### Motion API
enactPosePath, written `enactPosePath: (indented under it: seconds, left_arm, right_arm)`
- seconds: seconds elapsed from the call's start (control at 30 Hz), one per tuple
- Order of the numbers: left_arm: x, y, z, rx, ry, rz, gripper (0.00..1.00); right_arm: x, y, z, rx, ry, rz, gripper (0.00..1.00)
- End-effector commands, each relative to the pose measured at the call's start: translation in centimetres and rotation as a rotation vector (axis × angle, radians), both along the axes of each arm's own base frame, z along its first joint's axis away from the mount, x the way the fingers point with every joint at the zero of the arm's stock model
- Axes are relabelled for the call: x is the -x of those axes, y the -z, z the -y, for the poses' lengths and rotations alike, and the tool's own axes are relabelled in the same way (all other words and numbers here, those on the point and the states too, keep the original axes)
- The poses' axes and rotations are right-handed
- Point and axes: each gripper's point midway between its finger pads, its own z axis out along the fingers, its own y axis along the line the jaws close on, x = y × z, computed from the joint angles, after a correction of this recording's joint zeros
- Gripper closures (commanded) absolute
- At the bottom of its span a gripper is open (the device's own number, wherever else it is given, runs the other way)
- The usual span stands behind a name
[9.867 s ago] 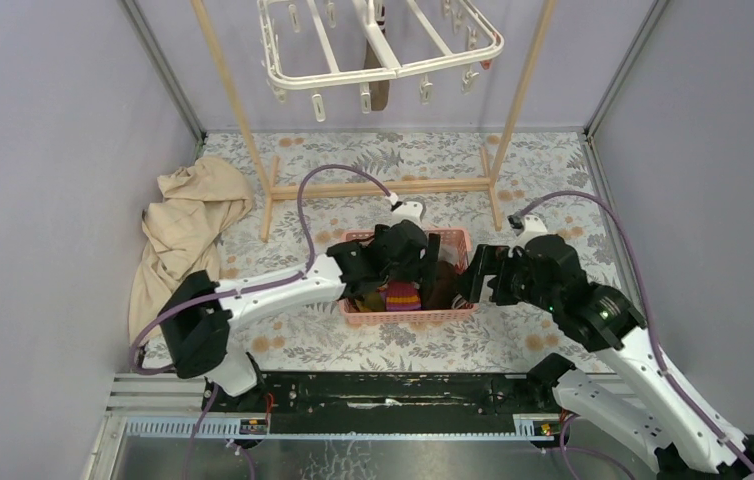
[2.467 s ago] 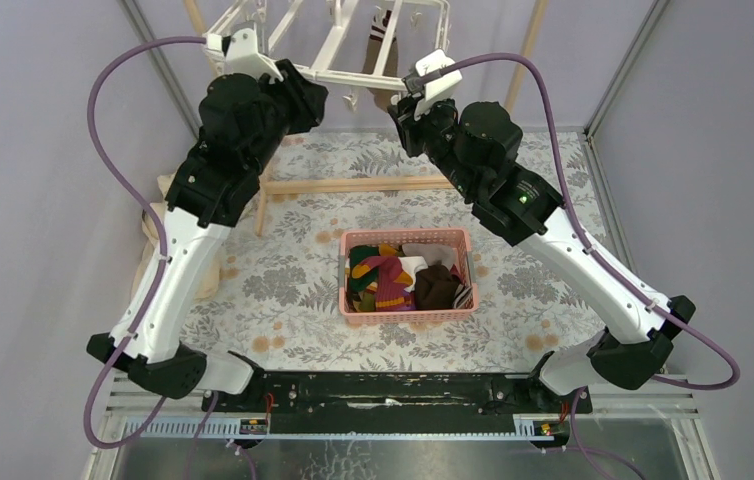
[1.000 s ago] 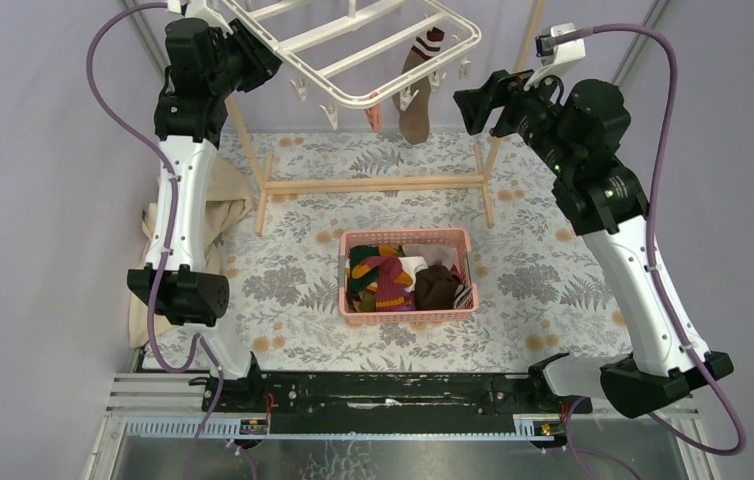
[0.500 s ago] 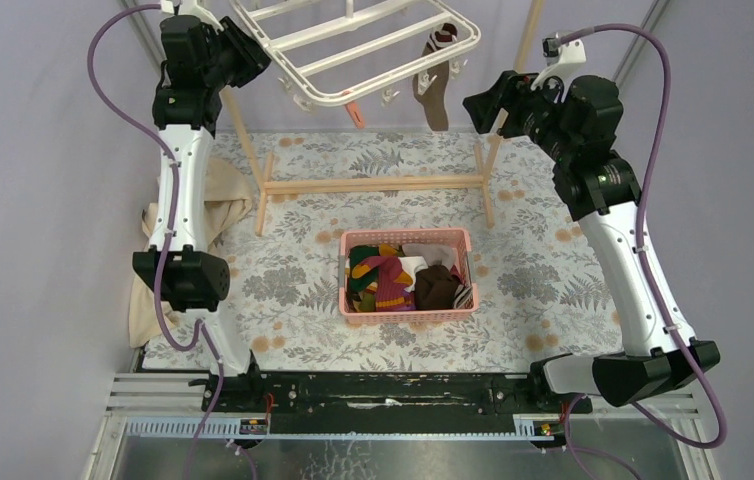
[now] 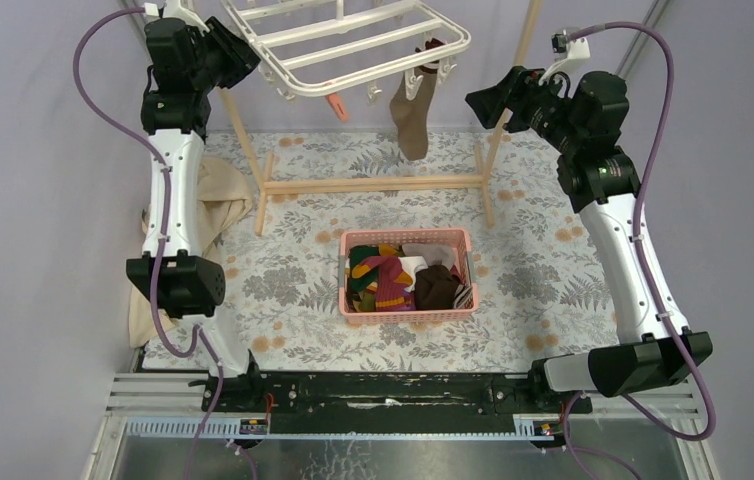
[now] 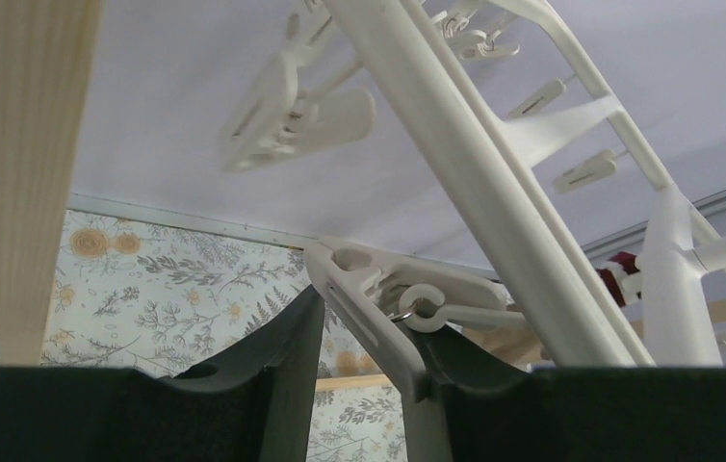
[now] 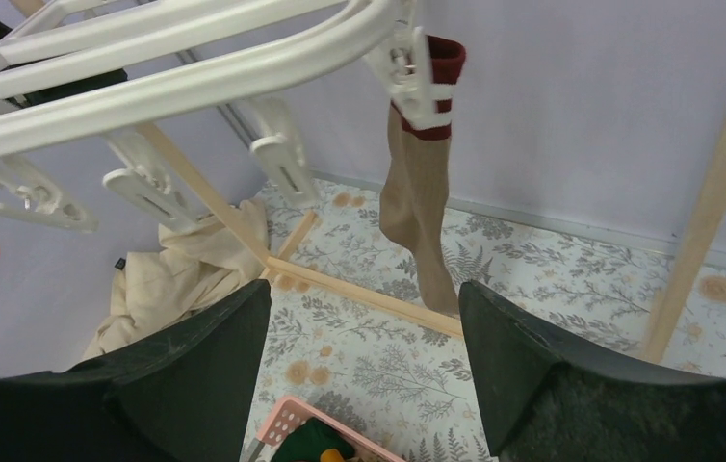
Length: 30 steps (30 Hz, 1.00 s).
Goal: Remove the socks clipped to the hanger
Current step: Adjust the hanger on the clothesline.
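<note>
The white hanger (image 5: 353,45) hangs tilted at the top of the overhead view. My left gripper (image 5: 243,52) is at its left corner. In the left wrist view this gripper (image 6: 378,318) is shut on one of the hanger's white clips (image 6: 388,298), below the frame bar (image 6: 494,192). One brown sock (image 5: 413,115) with a maroon cuff dangles from a clip at the hanger's right end. My right gripper (image 5: 475,100) stands open a little to its right, apart from it. In the right wrist view the sock (image 7: 417,192) hangs beyond the open right gripper (image 7: 364,308), under the hanger (image 7: 195,77).
A pink basket (image 5: 408,317) holding several loose socks (image 5: 393,280) sits mid-table. The light wooden pole frame (image 5: 373,184) stands under the hanger. A beige cloth (image 5: 208,200) lies at the left. Purple walls close in on both sides.
The hanger has swung and tilted a little in my left gripper's hold, and the brown sock has swung with it. My right arm has moved up, still open.
</note>
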Motion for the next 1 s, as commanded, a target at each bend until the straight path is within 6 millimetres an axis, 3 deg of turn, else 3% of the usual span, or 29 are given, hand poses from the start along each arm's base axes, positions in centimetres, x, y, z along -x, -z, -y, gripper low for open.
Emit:
enactPosePath:
  seconds: [0.0, 0.2, 0.67, 0.97]
  left_arm:
    - [1.6, -2.6, -0.1, -0.006, 0.003, 0.080, 0.60]
    - [2.1, -2.1, -0.2, -0.007, -0.002, 0.069, 0.60]
    - [1.6, -1.9, -0.4, -0.024, -0.009, 0.059, 0.60]
    - [1.3, -1.6, -0.4, -0.024, -0.005, 0.054, 0.60]
  right_arm:
    - [0.7, -2.5, -1.5, -0.034, -0.107, 0.109, 0.22]
    - [0.4, -3.6, -2.3, -0.058, -0.158, 0.173, 0.23]
    - [-3.6, -4.4, -2.7, -0.099, -0.137, 0.247, 0.31]
    - [-4.8, -5.8, -3.7, -0.155, -0.186, 0.285, 0.32]
